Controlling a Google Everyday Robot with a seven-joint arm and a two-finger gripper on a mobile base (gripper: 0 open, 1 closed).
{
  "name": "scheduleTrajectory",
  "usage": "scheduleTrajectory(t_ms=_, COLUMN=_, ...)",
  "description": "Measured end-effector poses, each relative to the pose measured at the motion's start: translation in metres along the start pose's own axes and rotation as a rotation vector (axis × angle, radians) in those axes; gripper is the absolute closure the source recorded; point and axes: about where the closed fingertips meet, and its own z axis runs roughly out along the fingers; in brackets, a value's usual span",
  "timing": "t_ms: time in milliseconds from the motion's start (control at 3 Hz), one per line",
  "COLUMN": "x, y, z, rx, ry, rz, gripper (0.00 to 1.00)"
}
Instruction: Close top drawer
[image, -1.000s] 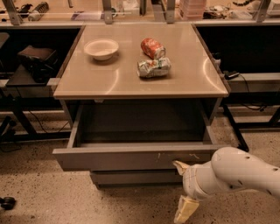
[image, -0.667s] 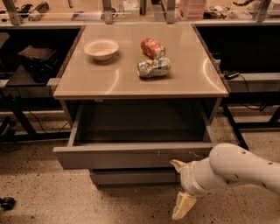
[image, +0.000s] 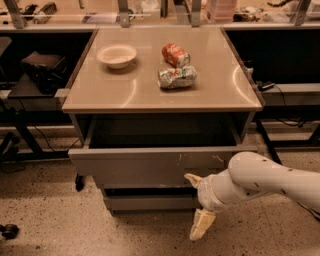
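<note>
Camera view: under the table (image: 100, 90), the top drawer (image: 145, 167) stands pulled out. At its scratched front's lower edge, right of centre, the gripper (image: 198, 202) has fingers (image: 201, 225) spread apart, gripping nothing. The red can (image: 175, 54) and silver can (image: 176, 77) have unreadable labels.

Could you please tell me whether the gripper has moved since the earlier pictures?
Yes. The open gripper has shifted left towards the table, its upper finger now at the top drawer's lower front edge.

A speckled floor (image: 45, 220) spreads at six o'clock. Dark side benches (image: 30, 95) stand at nine and three. Warm light glints off the beige tabletop (image: 215, 95) at centre.
</note>
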Motion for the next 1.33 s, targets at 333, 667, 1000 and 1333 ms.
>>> scheduleTrajectory(t_ms=333, x=-0.055, y=-0.069, z=0.017, rx=0.012, ry=-0.037, rz=-0.066, gripper=0.00)
scheduleTrajectory(t_ms=667, x=-0.055, y=-0.069, z=0.017, rx=0.012, ry=-0.037, rz=-0.066, gripper=0.00)
scheduleTrajectory(t_ms=1000, x=-0.053, y=-0.078, z=0.022, rx=0.022, ry=-0.007, rz=-0.051, gripper=0.00)
scheduleTrajectory(t_ms=1333, x=-0.051, y=-0.112, z=0.029, rx=0.055, ry=0.043, rz=-0.023, gripper=0.00)
